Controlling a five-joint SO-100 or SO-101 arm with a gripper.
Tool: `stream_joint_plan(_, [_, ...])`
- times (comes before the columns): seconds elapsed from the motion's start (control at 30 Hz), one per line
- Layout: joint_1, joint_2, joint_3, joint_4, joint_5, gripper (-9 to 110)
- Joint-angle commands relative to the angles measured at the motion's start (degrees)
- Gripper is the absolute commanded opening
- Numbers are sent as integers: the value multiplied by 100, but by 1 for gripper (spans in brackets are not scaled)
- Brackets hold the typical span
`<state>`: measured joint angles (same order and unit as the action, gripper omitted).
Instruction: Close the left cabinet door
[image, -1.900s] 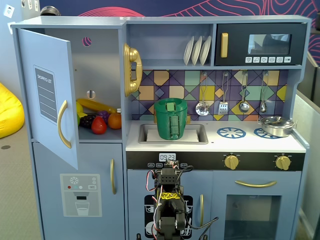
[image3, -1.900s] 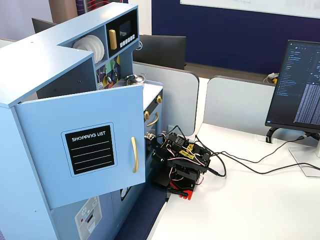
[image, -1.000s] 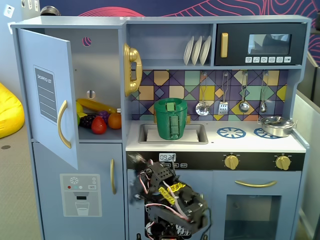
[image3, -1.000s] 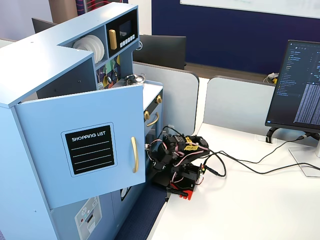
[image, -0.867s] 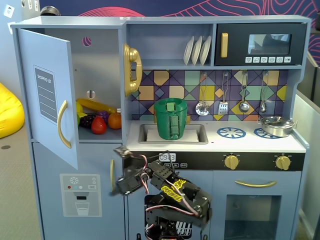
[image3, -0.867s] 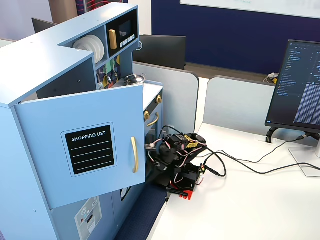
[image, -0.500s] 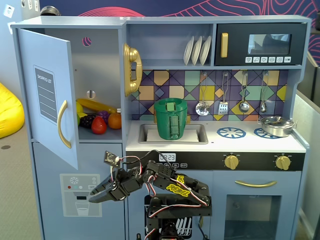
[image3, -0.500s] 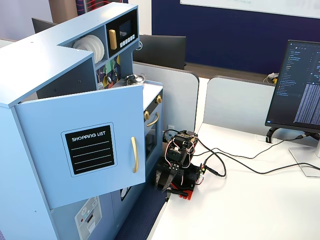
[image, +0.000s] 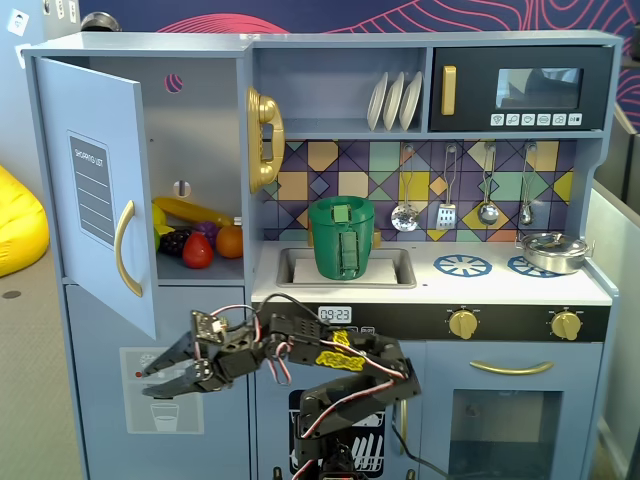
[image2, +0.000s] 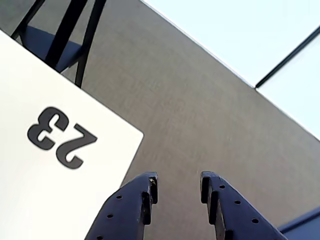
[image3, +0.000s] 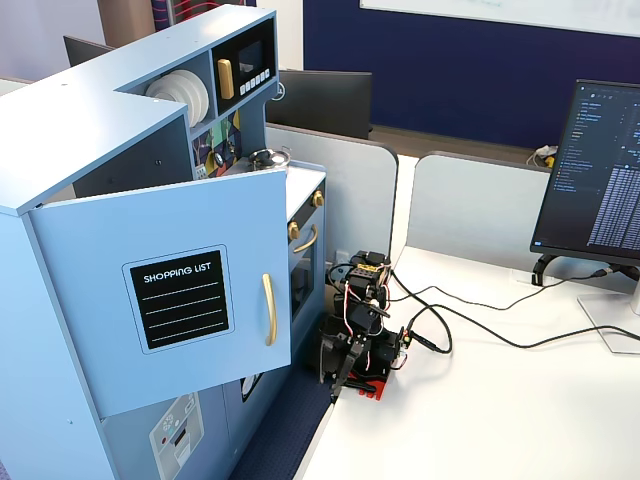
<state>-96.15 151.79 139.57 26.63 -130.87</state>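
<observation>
The left cabinet door (image: 95, 190), light blue with a black "SHOPPING LIST" panel and a curved gold handle (image: 125, 250), stands swung wide open at the kitchen's upper left. It also shows in the side fixed view (image3: 170, 300), standing out from the cabinet. My gripper (image: 143, 383) is open and empty, pointing left, below the door's lower edge and in front of the lower ice-dispenser door (image: 160, 400). In the wrist view my gripper (image2: 180, 182) has its dark blue jaws apart over grey floor, beside a white table (image2: 55, 200) marked "23". The door is out of the wrist view.
Toy fruit (image: 195, 240) lies inside the open cabinet. A green basket (image: 342, 238) sits in the sink. My arm base (image3: 360, 350) stands on the white desk by the kitchen, with cables (image3: 470, 320) running to a monitor (image3: 600, 170). A yellow beanbag (image: 15, 220) is at far left.
</observation>
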Motion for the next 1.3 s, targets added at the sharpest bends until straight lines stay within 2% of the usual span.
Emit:
stream_joint_plan(0.0, [-123, -861, -967, -466, -202, 0])
stream_joint_plan(0.23, [-70, -2364, -2364, -914, -545, 0])
stream_joint_plan(0.57, [167, -3410, -3401, -1257, -1099, 0])
stream_joint_plan(1.27, [2188, -2610, -2769, -1397, -1187, 0])
